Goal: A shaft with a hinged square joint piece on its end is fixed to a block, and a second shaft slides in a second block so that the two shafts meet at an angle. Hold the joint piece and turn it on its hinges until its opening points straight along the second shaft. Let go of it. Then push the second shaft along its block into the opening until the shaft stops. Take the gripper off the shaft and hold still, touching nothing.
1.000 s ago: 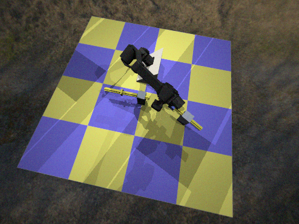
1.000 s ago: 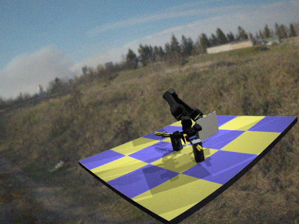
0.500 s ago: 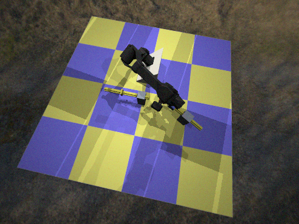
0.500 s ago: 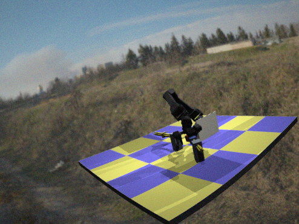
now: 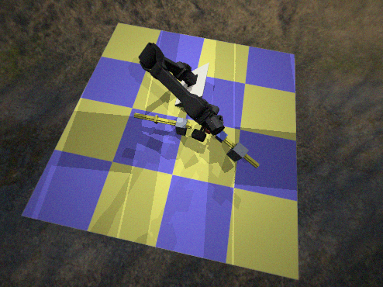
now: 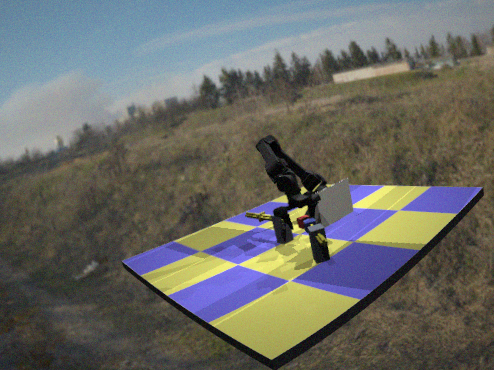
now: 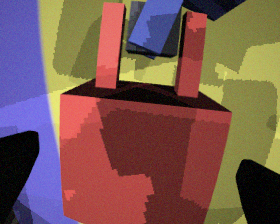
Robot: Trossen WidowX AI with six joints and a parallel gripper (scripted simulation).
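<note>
The red joint piece (image 5: 207,131) (image 6: 303,219) (image 7: 130,150) has two prongs at the blue hinge part (image 5: 222,136) (image 7: 157,25). My gripper (image 5: 208,130) (image 7: 141,158) is open, its black fingers on either side of the joint piece, with gaps in the wrist view. The fixed shaft (image 5: 251,160) (image 6: 321,238) passes through its grey block (image 5: 237,152) (image 6: 318,246). The second shaft (image 5: 145,117) (image 6: 257,216) lies through the other block (image 5: 181,125) (image 6: 283,231), its inner end short of the joint piece. The opening itself is hidden, so its exact direction cannot be told.
A white upright panel (image 5: 199,82) (image 6: 336,204) stands beside the arm's base. The arm reaches over from behind, down between the two blocks. A small collar (image 5: 156,119) sits on the second shaft's outer part. Everything stands on a yellow and blue checkered table top (image 5: 263,232) (image 6: 280,319).
</note>
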